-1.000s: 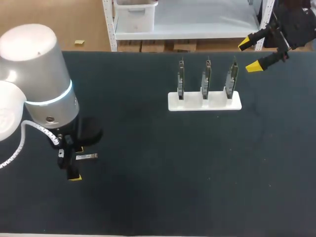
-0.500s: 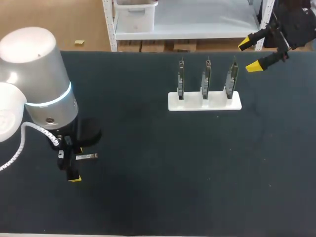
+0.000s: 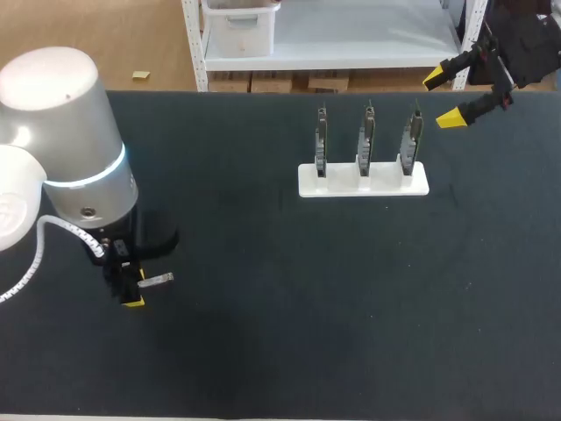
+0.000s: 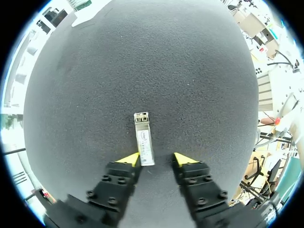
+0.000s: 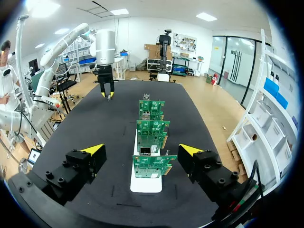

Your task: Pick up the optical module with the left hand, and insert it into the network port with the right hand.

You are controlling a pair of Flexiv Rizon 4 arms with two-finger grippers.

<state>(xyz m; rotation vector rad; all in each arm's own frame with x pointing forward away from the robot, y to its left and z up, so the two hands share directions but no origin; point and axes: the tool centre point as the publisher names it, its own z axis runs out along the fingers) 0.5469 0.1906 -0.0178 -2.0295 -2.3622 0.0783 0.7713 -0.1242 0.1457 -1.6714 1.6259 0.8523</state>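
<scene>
Silver arm [image 3: 66,132], black yellow-tipped left hand [image 4: 156,160]

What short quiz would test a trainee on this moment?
1. True or false: the optical module is plugged into a circuit board.
2. How many circuit boards stand in the white holder?
3. The left tool is: A) open, with the module between its fingers; B) above the holder; C) shut and empty.

Key: 1 false, it lies on the table; 2 three; 3 A.
</scene>
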